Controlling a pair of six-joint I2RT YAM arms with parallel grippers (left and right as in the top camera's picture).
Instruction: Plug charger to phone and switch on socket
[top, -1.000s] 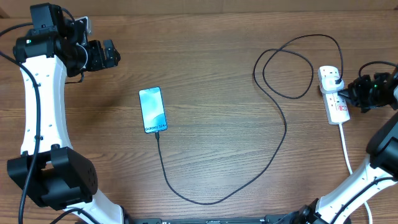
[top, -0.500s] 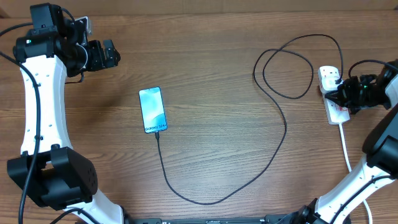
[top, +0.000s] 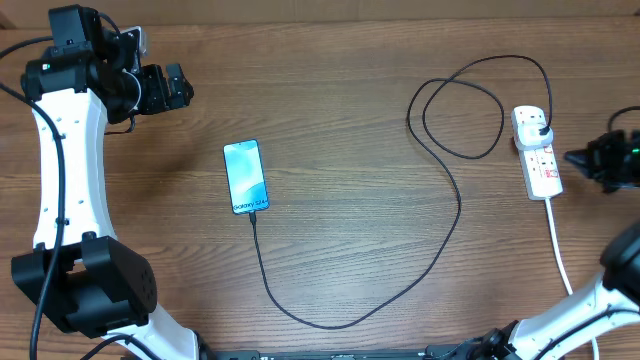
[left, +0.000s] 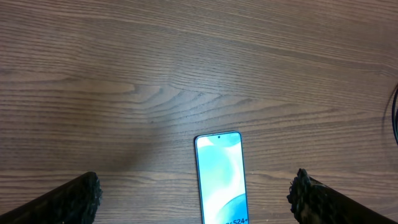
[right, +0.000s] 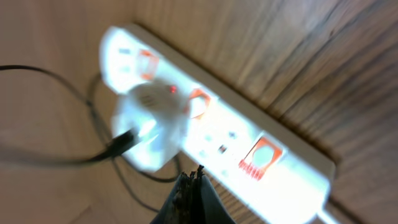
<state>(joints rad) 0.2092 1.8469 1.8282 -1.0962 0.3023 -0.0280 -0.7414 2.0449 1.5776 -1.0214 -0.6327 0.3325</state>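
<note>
Three red switches crowd the socket, so your pressed-together right tool could press the wrong one or slide the socket; your left tool hangs spread.

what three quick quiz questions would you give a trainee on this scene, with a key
1. True or false: the charger is plugged into the phone.
2. Where is the right gripper? A) over the phone B) just right of the socket C) holding the charger
3. Fill in: in the left wrist view, the left gripper is ___ (open or shut).

Key: 1 true; 2 B; 3 open
</note>
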